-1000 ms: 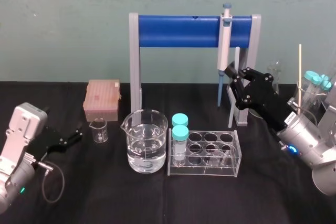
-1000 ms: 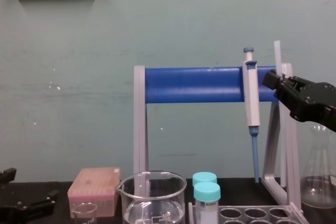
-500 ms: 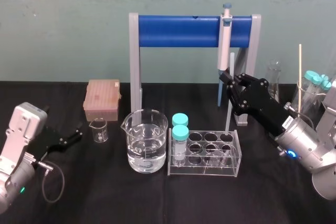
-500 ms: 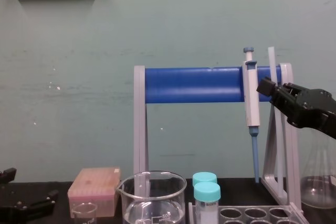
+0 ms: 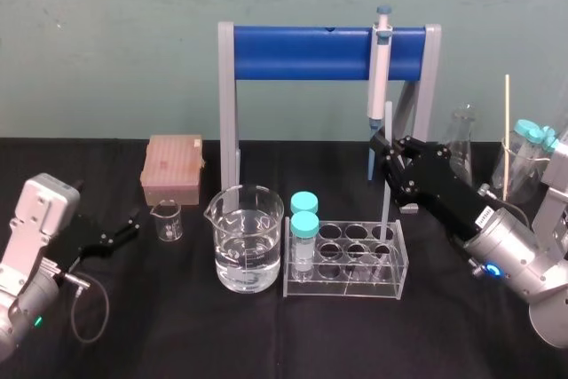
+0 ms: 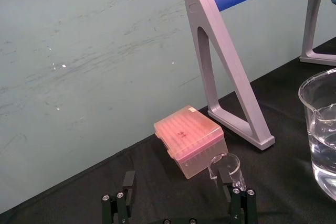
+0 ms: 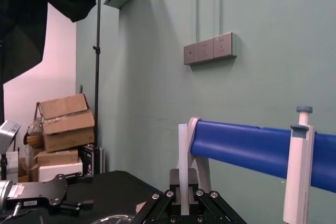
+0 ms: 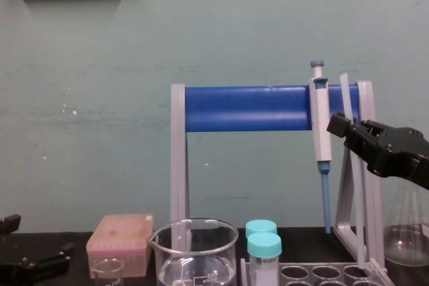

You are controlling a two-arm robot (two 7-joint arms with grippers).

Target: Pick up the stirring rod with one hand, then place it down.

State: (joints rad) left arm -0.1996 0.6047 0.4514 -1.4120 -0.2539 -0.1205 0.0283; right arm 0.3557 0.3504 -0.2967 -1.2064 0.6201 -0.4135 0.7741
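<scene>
The right gripper [image 5: 383,145] pinches the rod [image 5: 385,197] upright, lower and farther left than half a second ago. The rod's tip now reaches the rack's [image 5: 344,283] back right well. The left gripper [image 5: 122,228] sits spread, far left.

Translucent glass stirring rod [image 5: 384,206]; matt black tablecloth [image 5: 177,326]; glossy clear beaker [image 5: 247,241]

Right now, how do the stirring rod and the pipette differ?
The stirring rod is a thin, plain translucent stick; the pipette is thicker, white, with a blue tip. The rod is clamped in the right gripper; the pipette hangs untouched on the blue stand. The rod's lower end meets the clear tube rack; the pipette's tip hangs free. Both stand nearly upright. The left gripper rests open at left.
</scene>
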